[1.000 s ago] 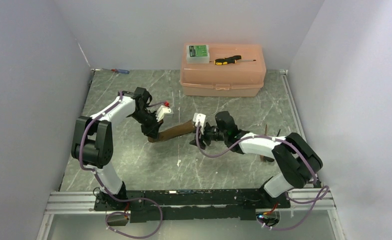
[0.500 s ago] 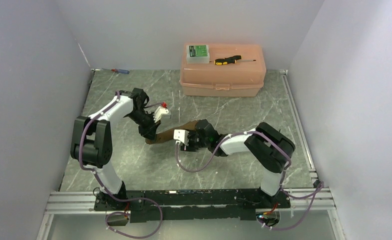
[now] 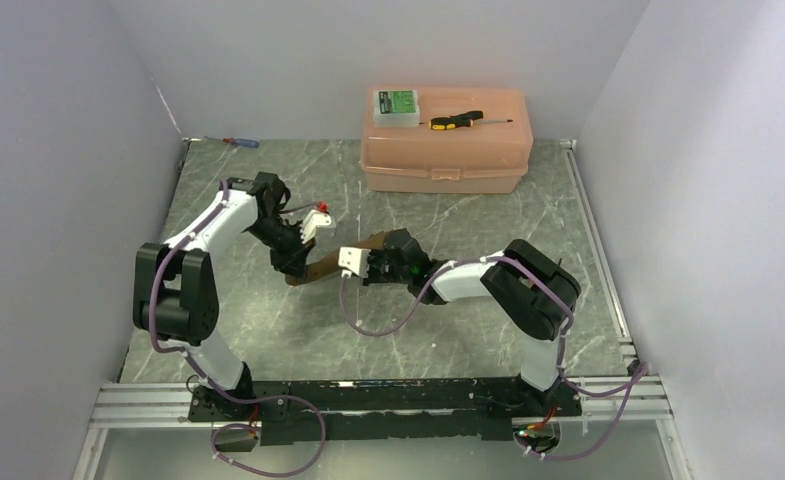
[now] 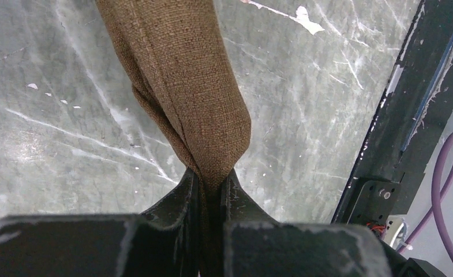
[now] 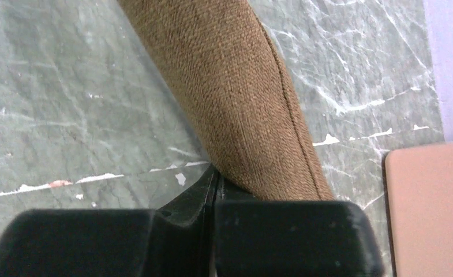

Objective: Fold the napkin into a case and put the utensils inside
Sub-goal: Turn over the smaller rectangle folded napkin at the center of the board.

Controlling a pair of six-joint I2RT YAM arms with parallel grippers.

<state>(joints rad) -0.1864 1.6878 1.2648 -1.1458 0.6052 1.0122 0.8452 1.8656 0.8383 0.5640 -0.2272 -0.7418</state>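
Shows the napkin (image 4: pixel 183 86) gathered into a narrow, twisted brown band and strung between both claws over the middle of the table (image 4: pixel 56 115), nearer than the pink box (image 3: pixel 446 140). Not yet a case: no flat pouch, no diagonal flap.

Pinched at its left end by the left claw (image 4: pixel 211 190), fingers pressed onto the bunched cloth. Met at its right end by the right claw (image 5: pixel 215 193), fingers pressed together against the lower edge of the band. Cannot tell whether a fold is caught between them or merely lies across one finger.

Probably held at both ends so as to lift, stretch and lay the cloth out flat for folding, a one-ended grip leaving it to hang and twist.

Pose of the left arm (image 3: pixel 208 230): reaching far, then bending right, wrist tipped down toward the band. Pose of the right arm (image 3: pixel 468 278): elbow folded at the right, forearm stretched low and leftward across the centre, wrist close to the left one.

No utensils made out in any view.
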